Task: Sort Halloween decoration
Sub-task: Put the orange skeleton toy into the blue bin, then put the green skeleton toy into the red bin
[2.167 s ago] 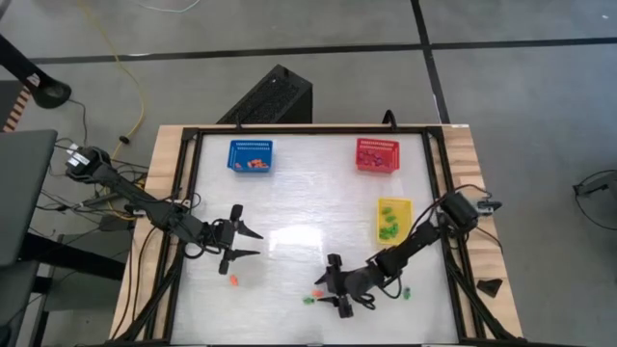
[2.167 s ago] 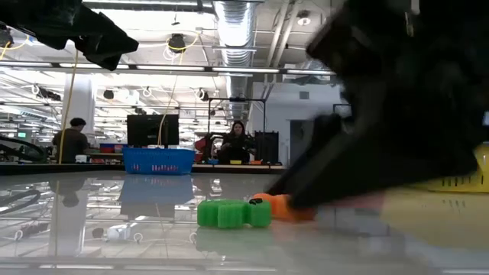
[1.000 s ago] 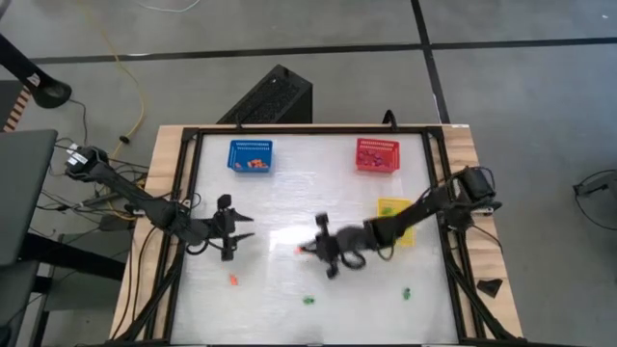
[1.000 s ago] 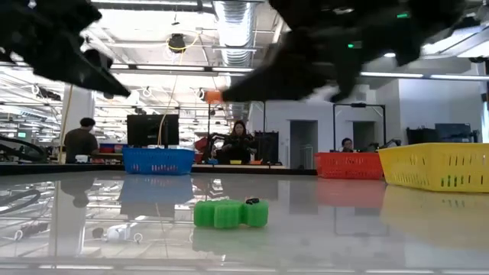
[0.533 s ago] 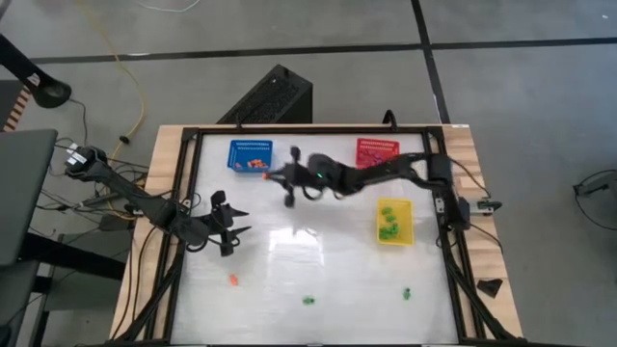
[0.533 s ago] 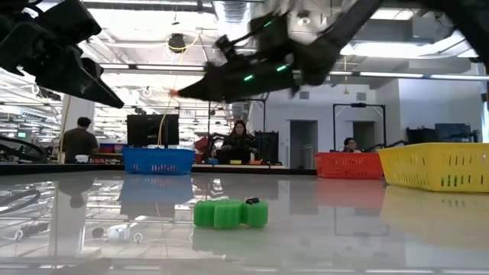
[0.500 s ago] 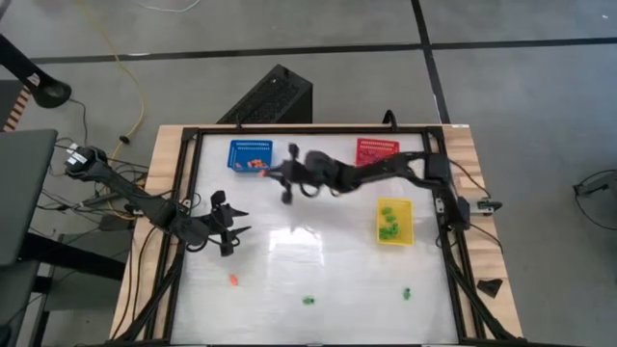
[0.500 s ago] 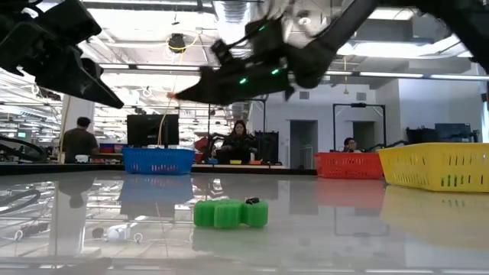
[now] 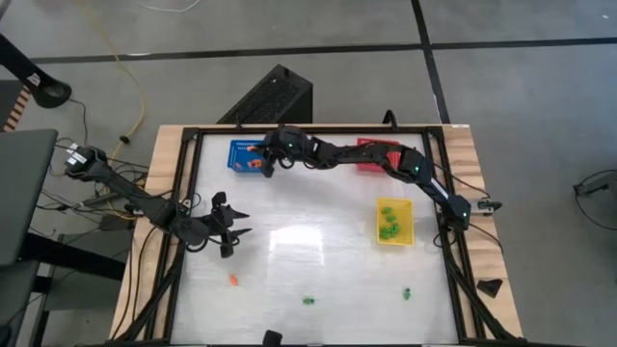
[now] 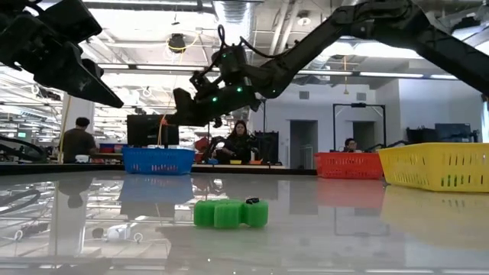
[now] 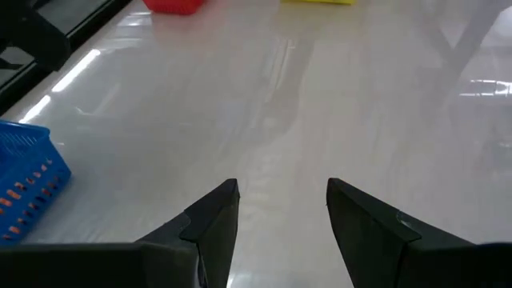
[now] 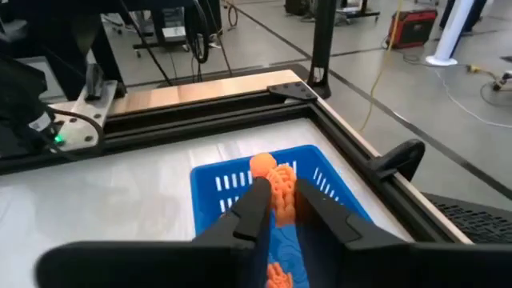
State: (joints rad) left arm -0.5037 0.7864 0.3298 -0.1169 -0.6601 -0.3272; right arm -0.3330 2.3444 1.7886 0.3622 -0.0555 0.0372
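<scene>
You have a big white worktop [image 9: 308,260] with a dark frame all round its edge and bare wood strips down both sides. Most of the middle is open, so there is lots of room to move there. Your right arm reaches a long way across the far side of the worktop, from the right edge over to the blue basket [image 9: 250,155] in the far left corner. The right claw [image 12: 277,210] hangs just above that basket, and its two fingers sit close together with a small orange trinket [image 12: 273,182] between them. You cannot tell if they are gripping it or letting go. More orange trinkets lie inside the blue basket under it. Your left arm waits at the left side, and the left claw [image 9: 234,231] hovers above bare worktop with its fingers part open and nothing in them. The red basket [image 9: 378,154] sits at the far right, close to the back frame. The yellow basket [image 9: 393,222] sits near the right edge with green trinkets in it. Three small trinkets lie loose near the front edge: an orange one [image 9: 232,280] on the left, a green one [image 9: 308,300] in the middle and a green one [image 9: 407,291] on the right, all well apart.
</scene>
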